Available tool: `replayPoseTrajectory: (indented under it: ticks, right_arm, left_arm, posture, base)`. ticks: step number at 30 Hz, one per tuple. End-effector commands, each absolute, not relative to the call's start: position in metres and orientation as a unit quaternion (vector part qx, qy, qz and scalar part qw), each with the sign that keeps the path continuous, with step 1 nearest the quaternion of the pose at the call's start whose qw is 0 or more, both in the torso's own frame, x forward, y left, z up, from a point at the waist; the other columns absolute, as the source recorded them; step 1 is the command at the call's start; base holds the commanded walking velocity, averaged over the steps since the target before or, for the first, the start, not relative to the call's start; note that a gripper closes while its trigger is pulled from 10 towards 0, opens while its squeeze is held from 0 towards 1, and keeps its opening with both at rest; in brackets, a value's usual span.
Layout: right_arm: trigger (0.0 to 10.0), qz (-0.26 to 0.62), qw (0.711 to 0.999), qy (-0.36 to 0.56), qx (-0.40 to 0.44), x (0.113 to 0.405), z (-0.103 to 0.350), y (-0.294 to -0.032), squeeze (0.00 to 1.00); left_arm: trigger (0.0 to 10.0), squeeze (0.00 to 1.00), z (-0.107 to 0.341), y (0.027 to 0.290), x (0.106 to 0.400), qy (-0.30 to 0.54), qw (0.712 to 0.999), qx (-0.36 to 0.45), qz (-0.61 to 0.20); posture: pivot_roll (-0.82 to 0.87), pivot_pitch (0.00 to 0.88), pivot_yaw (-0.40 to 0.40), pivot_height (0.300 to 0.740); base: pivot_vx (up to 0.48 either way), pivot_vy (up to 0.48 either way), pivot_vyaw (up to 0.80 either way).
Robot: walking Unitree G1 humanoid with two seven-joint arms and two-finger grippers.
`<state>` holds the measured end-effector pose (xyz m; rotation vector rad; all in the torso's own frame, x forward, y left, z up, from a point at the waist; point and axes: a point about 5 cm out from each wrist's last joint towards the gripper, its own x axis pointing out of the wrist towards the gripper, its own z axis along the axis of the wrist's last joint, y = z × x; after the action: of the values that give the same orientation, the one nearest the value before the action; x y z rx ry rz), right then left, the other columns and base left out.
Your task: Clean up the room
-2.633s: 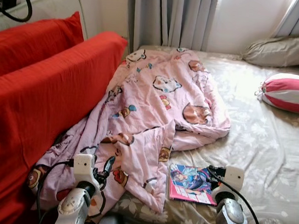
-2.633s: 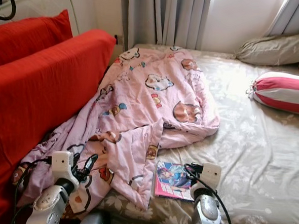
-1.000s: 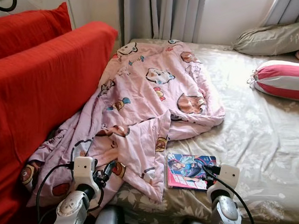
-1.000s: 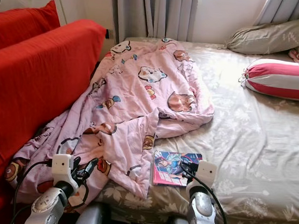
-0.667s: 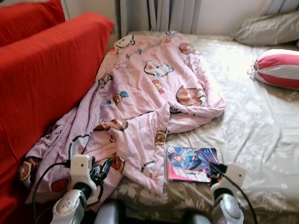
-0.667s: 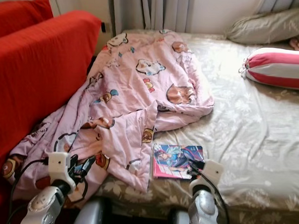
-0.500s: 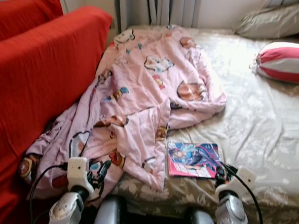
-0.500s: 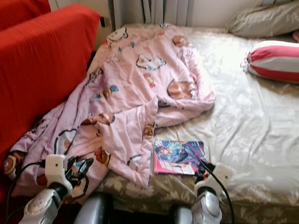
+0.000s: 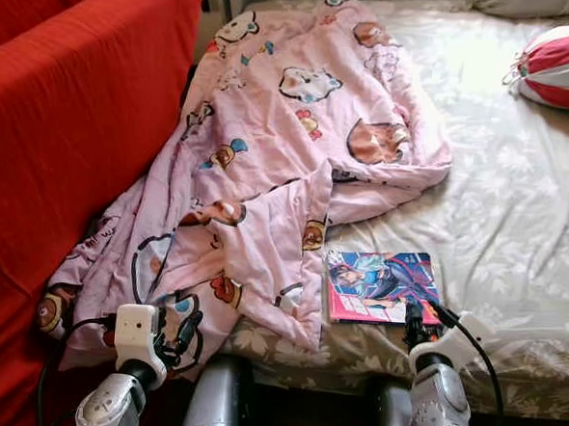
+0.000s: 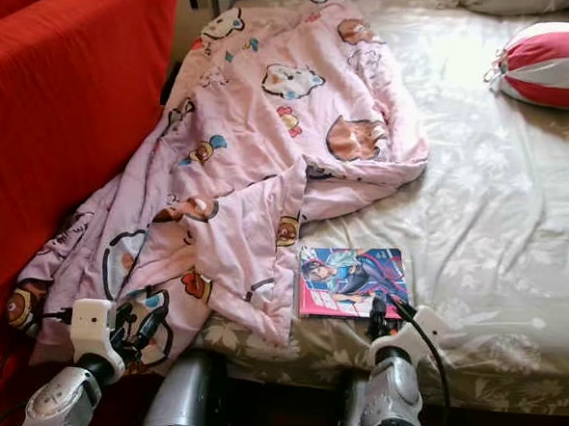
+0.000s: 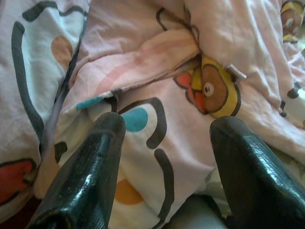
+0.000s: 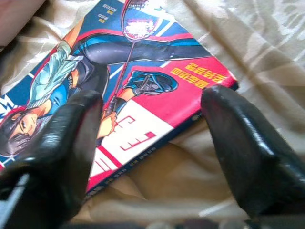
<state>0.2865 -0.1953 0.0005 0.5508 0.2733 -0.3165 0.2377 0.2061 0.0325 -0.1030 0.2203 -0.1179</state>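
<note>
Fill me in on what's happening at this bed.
The robot stands at the foot of the bed. Its right gripper, jaws open, is at the near edge of a comic book lying flat on the sheet, nothing gripped yet. Its left gripper, jaws open too, hovers over the rumpled pink blanket that spills toward the red sofa.

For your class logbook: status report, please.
Right pincer open over glossy comic book. Left pincer open over pink cartoon-print quilt. Nothing blocking.
</note>
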Motion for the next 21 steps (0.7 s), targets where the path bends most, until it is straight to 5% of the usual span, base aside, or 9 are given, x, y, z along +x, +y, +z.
replayPoseTrajectory:
  ticks: [1, 17, 18, 21]
  right_arm:
    - [10.0, -0.153, 0.939, 0.12, 0.284, 0.2848, 0.0003, -0.1948, 1.0]
    - [10.0, -0.158, 0.937, 0.114, 0.289, 0.2787, -0.0036, -0.1964, 1.0]
    - [10.0, -0.158, 0.937, 0.118, 0.288, 0.2781, -0.0046, -0.1952, 0.0]
    - [10.0, -0.16, 0.936, 0.122, 0.289, 0.2778, -0.0055, -0.1952, 0.0]
  left_arm:
    - [10.0, 0.0, 0.0295, 0.2111, 0.2299, 0.125, 0.989, -0.043, -0.059]
    - [10.0, 0.0, 0.0328, 0.2145, 0.2265, 0.133, 0.989, -0.033, -0.06]
    - [10.0, 0.0, 0.0332, 0.215, 0.2254, 0.133, 0.989, -0.032, -0.061]
    - [10.0, 0.0, 0.0344, 0.217, 0.2241, 0.134, 0.989, -0.03, -0.059]
  posture:
    - [0.18, 0.198, 0.111, 0.59]
    - [0.19, 0.188, 0.116, 0.59]
    - [0.2, 0.197, 0.118, 0.59]
    - [0.2, 0.201, 0.119, 0.59]
  base:
    - [0.0, 0.0, 0.0]
    - [0.0, 0.0, 0.0]
    - [0.0, 0.0, 0.0]
    - [0.0, 0.0, 0.0]
